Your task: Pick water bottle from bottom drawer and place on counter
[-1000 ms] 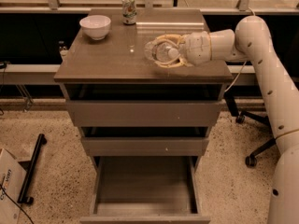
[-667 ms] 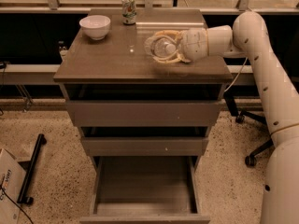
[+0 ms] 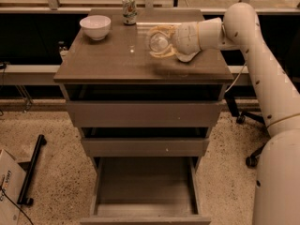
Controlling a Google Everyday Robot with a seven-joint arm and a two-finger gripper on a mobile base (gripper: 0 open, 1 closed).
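The water bottle (image 3: 157,41), clear and ribbed, lies sideways between the tan fingers of my gripper (image 3: 161,43), which is opening. The bottle is over the right-middle of the counter (image 3: 112,62), just above the surface or touching it; I cannot tell which. The white arm (image 3: 243,27) reaches in from the right. The bottom drawer (image 3: 145,189) is pulled open at the foot of the cabinet, and its tray shows nothing inside.
A white bowl (image 3: 95,26) stands at the counter's back left. A printed can (image 3: 129,9) stands at the back edge. The two upper drawers (image 3: 143,114) are slightly ajar. An office chair base (image 3: 248,121) is on the floor at the right, a cardboard box (image 3: 8,186) at the left.
The gripper with the bottle has moved a little farther back over the counter and slightly to the left. Nothing else has moved.
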